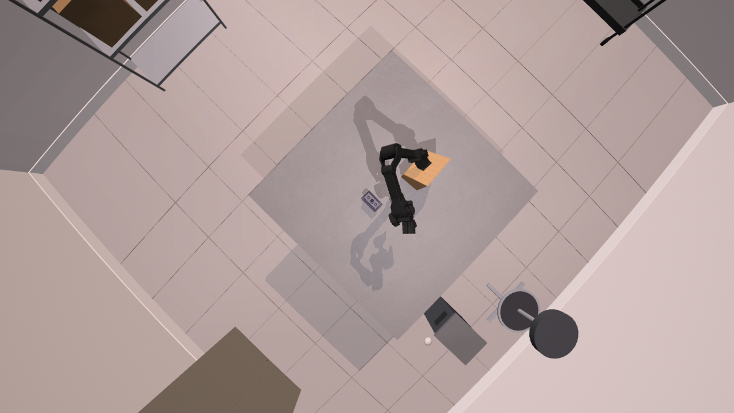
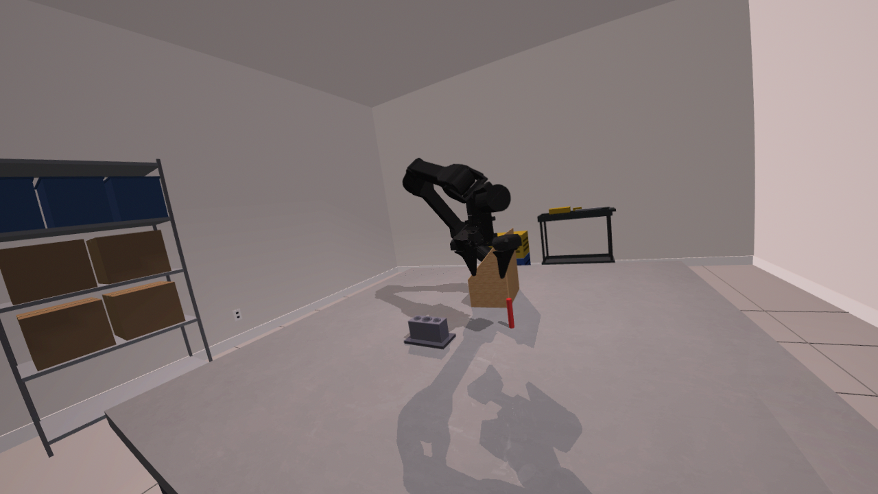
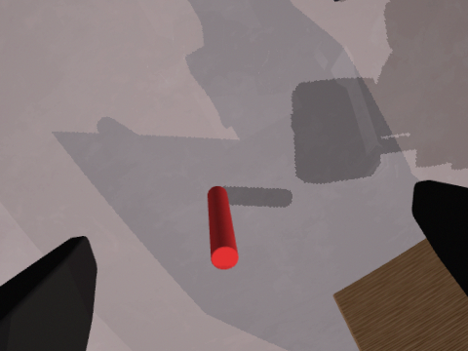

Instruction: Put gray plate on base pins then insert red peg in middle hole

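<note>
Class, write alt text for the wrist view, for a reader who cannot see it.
A red peg stands upright on the gray table, seen from above between the open gripper's two black fingertips, which hold nothing. A brown block's corner shows lower right.
</note>
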`<action>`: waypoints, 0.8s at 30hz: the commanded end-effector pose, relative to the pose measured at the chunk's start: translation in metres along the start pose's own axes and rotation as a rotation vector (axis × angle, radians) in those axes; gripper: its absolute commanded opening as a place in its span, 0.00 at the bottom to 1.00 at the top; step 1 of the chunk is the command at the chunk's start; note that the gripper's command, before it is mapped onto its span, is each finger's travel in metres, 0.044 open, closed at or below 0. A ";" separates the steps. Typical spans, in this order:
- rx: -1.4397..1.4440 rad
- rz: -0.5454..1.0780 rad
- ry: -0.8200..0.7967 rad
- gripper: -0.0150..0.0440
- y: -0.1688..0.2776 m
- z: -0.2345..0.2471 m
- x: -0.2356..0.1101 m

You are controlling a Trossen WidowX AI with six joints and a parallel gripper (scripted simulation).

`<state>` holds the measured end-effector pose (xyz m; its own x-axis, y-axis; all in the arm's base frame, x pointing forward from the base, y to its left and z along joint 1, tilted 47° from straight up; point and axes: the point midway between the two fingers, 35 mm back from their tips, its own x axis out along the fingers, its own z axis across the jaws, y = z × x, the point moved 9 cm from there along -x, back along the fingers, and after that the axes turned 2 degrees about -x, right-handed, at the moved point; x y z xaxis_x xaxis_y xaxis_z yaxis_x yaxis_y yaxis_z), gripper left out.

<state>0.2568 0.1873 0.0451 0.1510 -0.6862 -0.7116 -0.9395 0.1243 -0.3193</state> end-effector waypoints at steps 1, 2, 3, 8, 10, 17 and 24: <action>0.664 0.012 0.038 1.00 0.058 0.019 0.012; 0.679 0.011 0.039 1.00 0.060 0.019 0.012; 0.682 0.011 0.039 1.00 0.060 0.019 0.012; 0.682 0.011 0.039 1.00 0.060 0.019 0.012; 0.682 0.011 0.039 1.00 0.059 0.019 0.012; 0.682 0.011 0.039 1.00 0.059 0.019 0.012; 0.683 0.010 0.040 1.00 0.055 0.017 0.044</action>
<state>0.2156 0.1874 -0.0058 0.1271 -0.6966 -0.7061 -0.5319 0.5530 -0.6413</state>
